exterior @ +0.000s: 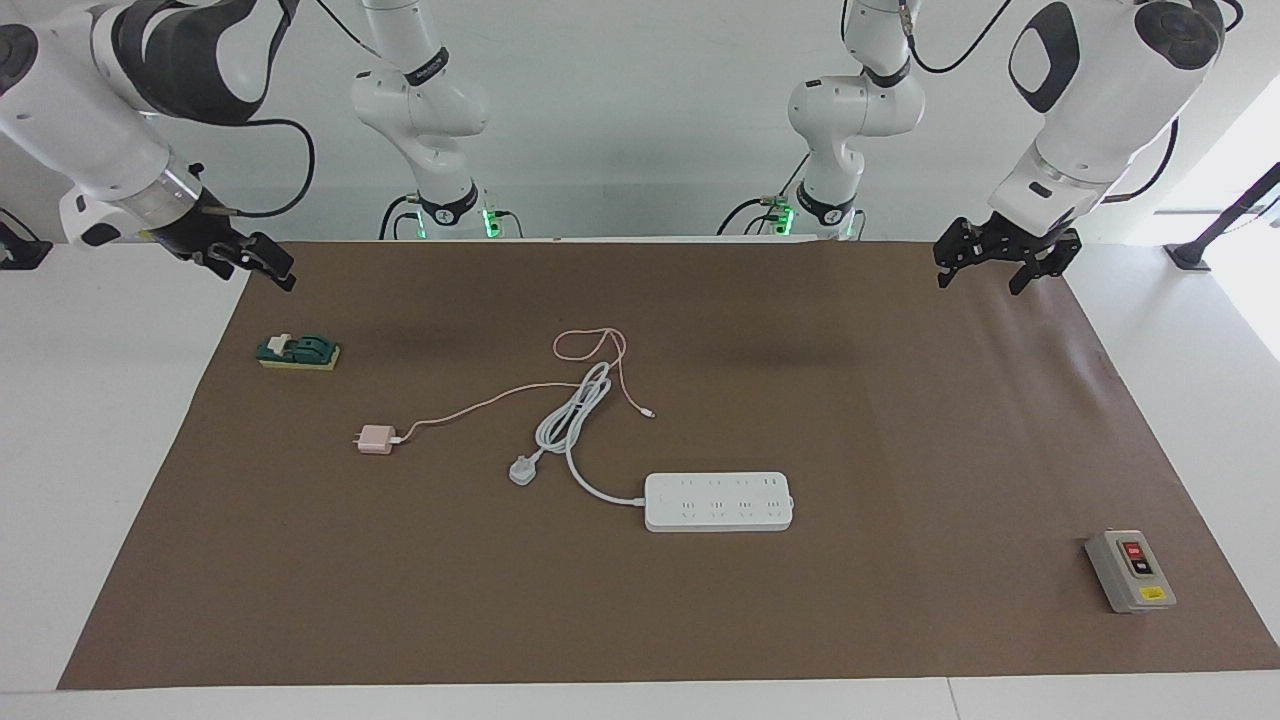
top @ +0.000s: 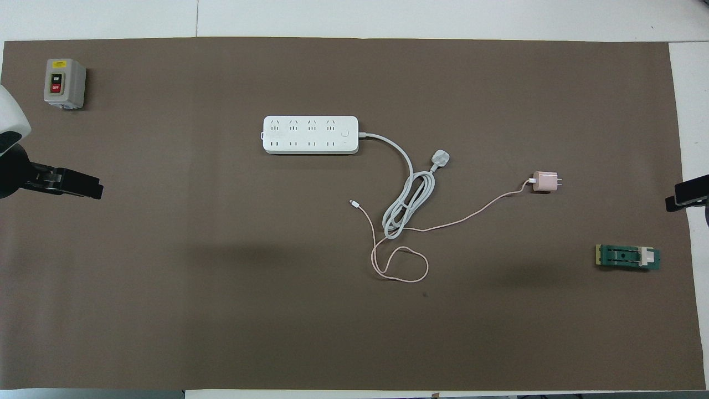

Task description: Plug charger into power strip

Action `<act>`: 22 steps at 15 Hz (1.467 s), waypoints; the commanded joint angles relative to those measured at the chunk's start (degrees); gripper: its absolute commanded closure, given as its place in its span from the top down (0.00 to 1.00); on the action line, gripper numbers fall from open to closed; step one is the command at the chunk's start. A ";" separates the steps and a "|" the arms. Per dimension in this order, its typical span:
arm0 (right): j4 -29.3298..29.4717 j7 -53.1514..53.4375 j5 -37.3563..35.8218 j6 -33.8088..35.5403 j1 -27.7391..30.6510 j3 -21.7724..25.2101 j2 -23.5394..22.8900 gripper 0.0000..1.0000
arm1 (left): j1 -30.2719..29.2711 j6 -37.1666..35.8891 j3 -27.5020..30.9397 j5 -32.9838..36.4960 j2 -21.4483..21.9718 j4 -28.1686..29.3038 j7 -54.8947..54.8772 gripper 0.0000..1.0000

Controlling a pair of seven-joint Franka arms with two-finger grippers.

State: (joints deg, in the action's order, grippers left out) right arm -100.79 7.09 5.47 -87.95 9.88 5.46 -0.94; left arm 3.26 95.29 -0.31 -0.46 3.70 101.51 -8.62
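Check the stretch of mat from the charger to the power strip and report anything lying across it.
The charger lies toward the right arm's end. Between it and the power strip lie the strip's white plug and bundled white cord, with the pink cable running under that bundle.

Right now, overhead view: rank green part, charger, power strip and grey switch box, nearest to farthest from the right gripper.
From the right gripper, open at the mat edge at the right arm's end:
1. Green part, right arm's end, closest to the robots.
2. Charger, lying unplugged toward the right arm's end.
3. Power strip, mid-table, farther from the robots.
4. Grey switch box, corner at the left arm's end.
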 commanded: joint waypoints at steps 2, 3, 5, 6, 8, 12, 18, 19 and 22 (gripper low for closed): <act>-1.86 13.87 9.71 -4.49 3.22 -0.54 -6.34 1.00 | 0.25 6.14 0.66 -0.59 0.87 3.52 -0.61 1.00; -2.65 17.30 12.87 -6.25 3.65 -0.45 -7.57 1.00 | 0.25 5.96 0.66 -0.59 0.96 3.69 -0.61 1.00; -5.46 24.42 17.97 -10.55 4.10 -0.45 -8.98 1.00 | 0.25 6.31 0.57 -0.59 1.05 3.96 -0.69 1.00; -5.82 28.29 20.70 -11.88 4.27 -0.45 -10.81 1.00 | 0.43 6.84 0.57 -0.59 0.96 4.65 -0.69 1.00; -5.65 29.91 25.88 -13.38 5.58 -0.19 -15.73 1.00 | 0.52 10.16 0.49 -0.59 0.35 6.50 -0.69 1.00; -5.65 30.61 31.86 -16.02 6.47 -0.19 -21.01 1.00 | 0.25 16.59 0.49 -0.68 -1.05 7.56 -0.87 1.00; -5.74 33.16 37.07 -18.22 5.41 -0.28 -23.75 1.00 | -1.15 22.66 0.49 -19.82 -6.42 11.32 -1.22 1.00; -5.74 32.99 37.42 -18.83 5.59 -0.28 -24.71 1.00 | -1.76 22.40 0.49 -24.80 -6.68 12.56 -2.53 1.00; -5.74 32.63 38.74 -21.38 5.07 -0.28 -25.77 1.00 | -0.46 21.70 0.49 -35.47 -8.17 13.89 -15.54 0.98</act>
State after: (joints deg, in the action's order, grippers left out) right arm -106.70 39.34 42.62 -107.63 15.15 5.37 -25.83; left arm 2.04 116.18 0.29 -31.13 -4.80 113.70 -19.16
